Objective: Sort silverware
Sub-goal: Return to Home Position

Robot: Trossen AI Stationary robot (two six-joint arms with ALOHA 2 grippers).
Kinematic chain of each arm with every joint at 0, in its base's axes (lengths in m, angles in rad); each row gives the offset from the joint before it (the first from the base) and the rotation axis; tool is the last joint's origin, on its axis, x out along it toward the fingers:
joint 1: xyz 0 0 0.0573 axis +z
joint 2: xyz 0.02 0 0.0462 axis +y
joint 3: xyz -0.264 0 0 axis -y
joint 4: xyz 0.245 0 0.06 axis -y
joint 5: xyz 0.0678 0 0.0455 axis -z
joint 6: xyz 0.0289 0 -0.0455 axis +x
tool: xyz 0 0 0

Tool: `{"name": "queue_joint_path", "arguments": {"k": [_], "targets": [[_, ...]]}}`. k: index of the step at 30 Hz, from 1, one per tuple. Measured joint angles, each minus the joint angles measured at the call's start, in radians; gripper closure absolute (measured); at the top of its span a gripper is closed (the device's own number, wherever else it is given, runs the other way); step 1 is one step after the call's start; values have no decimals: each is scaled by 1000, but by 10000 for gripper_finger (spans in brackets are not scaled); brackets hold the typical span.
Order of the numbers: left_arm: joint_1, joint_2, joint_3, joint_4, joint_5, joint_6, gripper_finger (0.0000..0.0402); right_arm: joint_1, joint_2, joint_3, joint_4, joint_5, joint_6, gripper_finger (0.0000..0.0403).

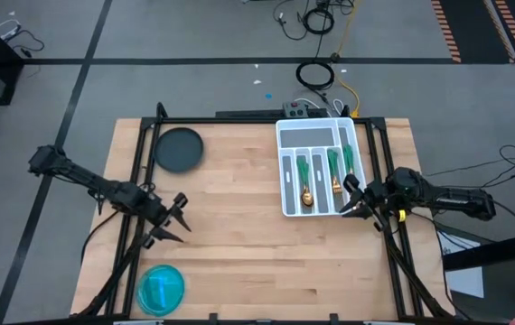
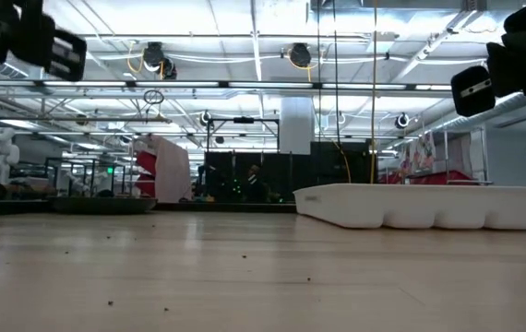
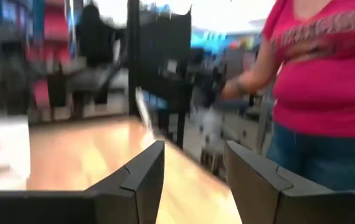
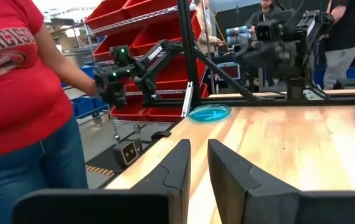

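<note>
The silverware (image 1: 304,173) lies in the white tray (image 1: 316,127). The left pincer (image 1: 182,218) is part open and the right pincer (image 1: 346,198) is shut, both empty. The right one is well above the tray's edge and would clear it pulling away

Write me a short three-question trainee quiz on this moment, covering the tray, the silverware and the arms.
1. Open or shut: the jaws of the right arm, above the edge of the white compartmented plastic tray?
2. True or false: some of the gold, green-handled silverware lies on the bare wooden table.
3. The blue round bowl sits nearest to: A) the left arm, B) the right arm, C) the tray.
Key: 1 shut; 2 false; 3 A.
</note>
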Motion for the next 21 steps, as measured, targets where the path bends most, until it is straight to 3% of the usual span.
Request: {"name": "queue_joint_path", "arguments": {"k": [4,13,21], "targets": [[32,-16,0,-157,-10,-84,229,9,0,0,0,-1,30,355],[85,-121,0,-231,14,-32,229,29,0,0,-1,6,-42,355],[85,-255,0,-327,-1,0,229,28,14,0,-24,321,-108,355]]}}
